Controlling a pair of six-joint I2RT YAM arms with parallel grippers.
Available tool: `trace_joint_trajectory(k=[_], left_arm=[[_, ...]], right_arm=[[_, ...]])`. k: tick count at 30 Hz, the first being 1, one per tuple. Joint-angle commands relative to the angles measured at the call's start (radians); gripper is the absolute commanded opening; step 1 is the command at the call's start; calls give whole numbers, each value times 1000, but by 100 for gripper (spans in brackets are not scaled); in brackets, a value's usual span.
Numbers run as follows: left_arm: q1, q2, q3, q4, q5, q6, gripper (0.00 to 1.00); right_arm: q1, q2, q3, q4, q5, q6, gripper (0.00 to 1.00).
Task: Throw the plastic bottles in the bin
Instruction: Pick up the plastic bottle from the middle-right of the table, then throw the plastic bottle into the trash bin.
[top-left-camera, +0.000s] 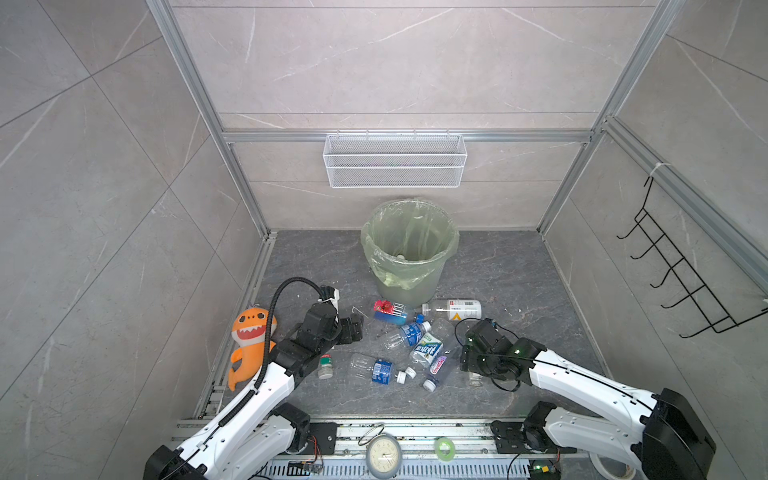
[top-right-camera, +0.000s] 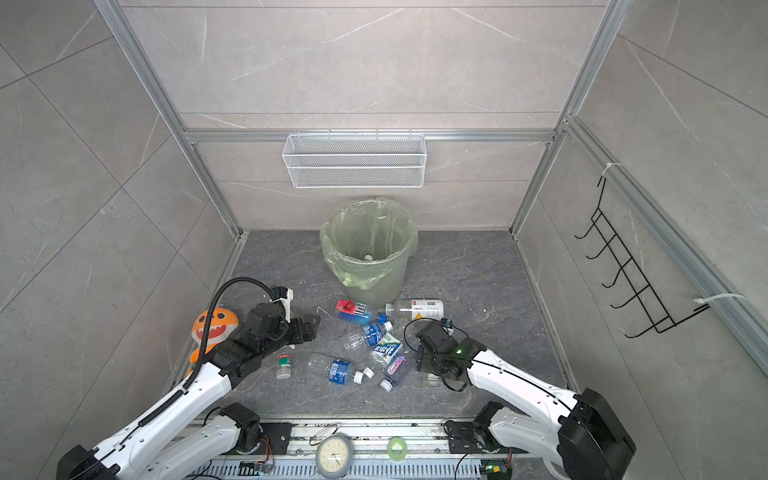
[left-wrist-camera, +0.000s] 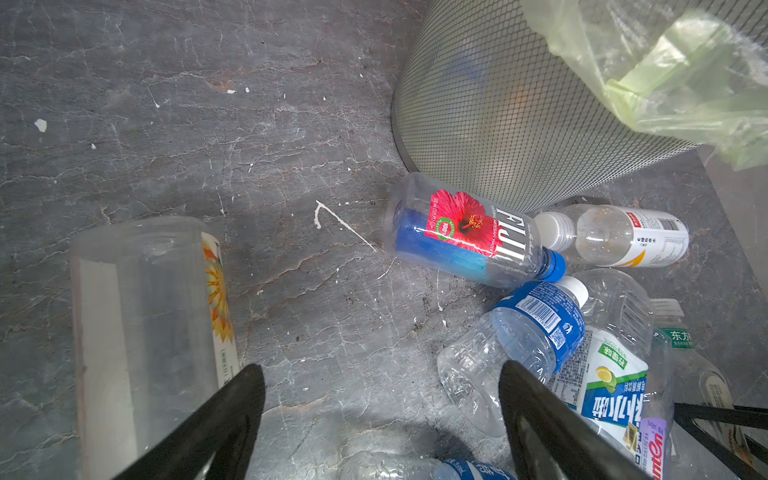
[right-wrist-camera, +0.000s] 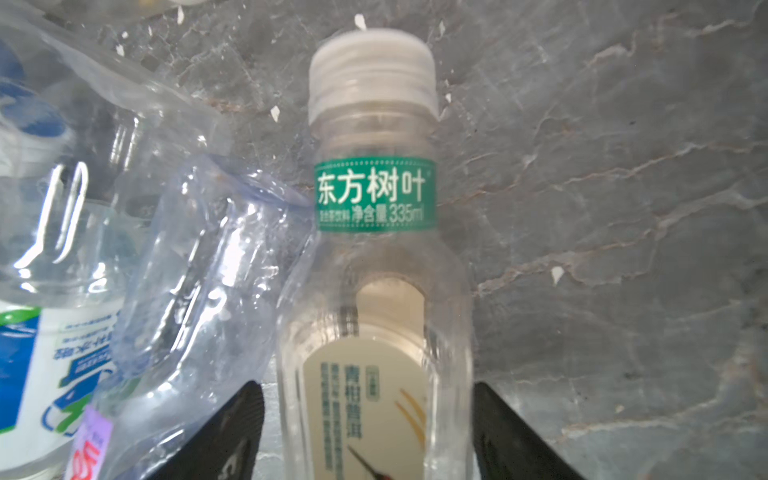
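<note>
In both top views the bin (top-left-camera: 415, 291) stands at the middle of the worktop's (top-left-camera: 519, 270) far edge. The plastic bottles (top-left-camera: 415, 345) lie scattered just on its near side, between my two arms. My left hand (top-left-camera: 353, 328) hangs at the left flank of the heap. My right hand (top-left-camera: 469, 363) is down low at the right flank, covering what it is after.

In the left wrist view, the fingers (left-wrist-camera: 232, 415) stand wide with mostly bare worktop between them. A clear sun-printed bottle (left-wrist-camera: 145, 332) lies just beside one finger and a blue-labelled bottle (left-wrist-camera: 523, 345) beside the other. The red-flowered bottle (left-wrist-camera: 469, 237) lies right by the foot of the bin.

In the right wrist view, the green-banded bottle (right-wrist-camera: 374, 199) lies flat on the worktop. Its long axis runs straight out from the hand, with the white cap (right-wrist-camera: 372, 75) away from the wrist and the body between the fingers. It looks clear and empty, with a cream label lower down, and a crumpled clear bottle (right-wrist-camera: 199, 270) presses against one side. One finger sits hard by its wall and the other shows a sliver of gap, so I judge the hand mostly open around it, not yet gripping. The right arm is plainly the nearer. Squeezing across the body comes next, I'd say, and that thin wall may buckle.
</note>
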Motion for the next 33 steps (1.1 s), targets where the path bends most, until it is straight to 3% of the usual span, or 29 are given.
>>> trace_joint_trajectory(k=[1, 6, 11, 23, 28, 33], left_arm=[[-2, 9, 5, 40, 21, -3, 90], [-2, 22, 0, 56, 28, -2, 88], [-2, 23, 5, 56, 32, 6, 87], [-4, 10, 17, 93, 80, 28, 87], [-4, 6, 31, 90, 79, 30, 87], [-4, 24, 50, 85, 69, 37, 87]], right_arm=[[5, 23, -5, 2, 31, -22, 73], [14, 35, 6, -21, 76, -58, 61], [38, -91, 1, -39, 131, -89, 49], [81, -431, 208, -88, 259, -334, 48], [82, -353, 482, -120, 257, -439, 49], [82, -146, 813, -134, 204, -530, 51]])
